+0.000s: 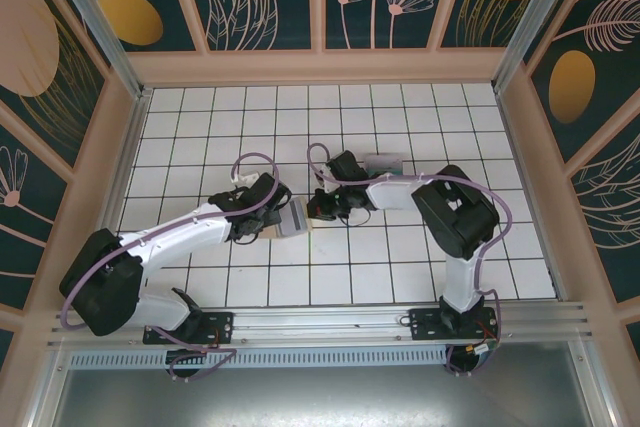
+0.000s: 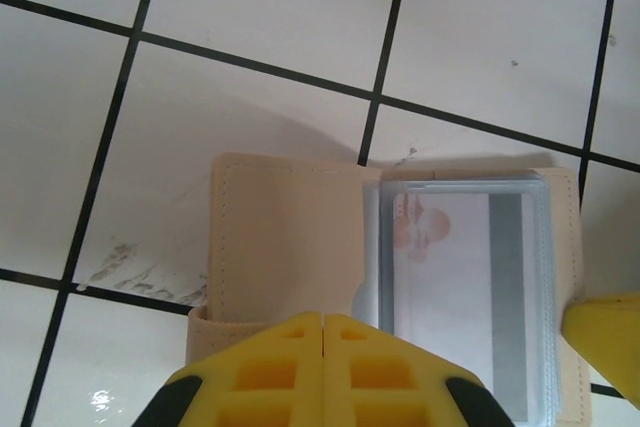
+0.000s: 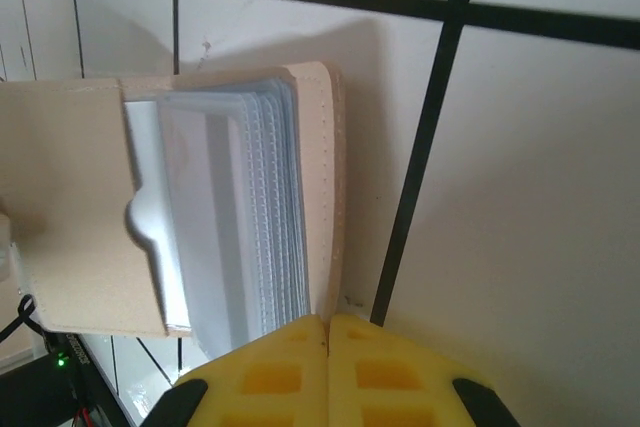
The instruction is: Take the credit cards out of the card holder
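Observation:
The card holder (image 1: 293, 218) is a small tan folding wallet, lying open between both grippers on the white tiled floor. In the left wrist view its tan half (image 2: 285, 237) lies on the left. Its clear sleeves on the right hold a white card (image 2: 450, 267) with a pinkish mark and a grey stripe. My left gripper (image 2: 323, 319) is shut on the near edge of the tan half. My right gripper (image 3: 327, 319) is shut on the other tan cover edge (image 3: 325, 167), beside the stack of clear sleeves (image 3: 265, 207). A yellow fingertip (image 2: 605, 332) of the right gripper shows at the holder's right side.
A small greyish clear object (image 1: 383, 162) lies just behind the right arm (image 1: 400, 190). Wooden walls (image 1: 320, 67) close in the tiled floor on three sides. A metal rail (image 1: 330, 325) runs along the near edge by the arm bases.

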Controlling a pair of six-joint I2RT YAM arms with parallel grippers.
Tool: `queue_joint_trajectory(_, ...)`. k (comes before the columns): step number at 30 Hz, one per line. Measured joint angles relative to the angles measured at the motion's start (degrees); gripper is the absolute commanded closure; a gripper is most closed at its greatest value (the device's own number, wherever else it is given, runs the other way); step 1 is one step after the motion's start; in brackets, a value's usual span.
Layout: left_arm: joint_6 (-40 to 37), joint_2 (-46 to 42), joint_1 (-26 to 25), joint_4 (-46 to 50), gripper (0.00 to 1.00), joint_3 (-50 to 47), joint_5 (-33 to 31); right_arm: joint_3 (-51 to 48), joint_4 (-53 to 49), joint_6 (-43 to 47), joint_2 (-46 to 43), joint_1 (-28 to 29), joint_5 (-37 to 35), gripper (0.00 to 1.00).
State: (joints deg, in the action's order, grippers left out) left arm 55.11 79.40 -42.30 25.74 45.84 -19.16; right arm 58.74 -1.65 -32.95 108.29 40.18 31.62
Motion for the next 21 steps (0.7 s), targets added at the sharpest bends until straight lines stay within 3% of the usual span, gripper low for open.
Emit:
queue_joint_trajectory(8,-2.5,5.7,2.6,-7.0,1.00,0.0,2.7,2.1,-6.1,1.2,-7.3,-1.6,-2.2,1.00)
queue_joint_trajectory(21,-6.0,10.0,6.5,-13.2,1.00,0.0,8.6,8.7,-7.6,0.6,-3.6,-0.4,-0.5,1.00)
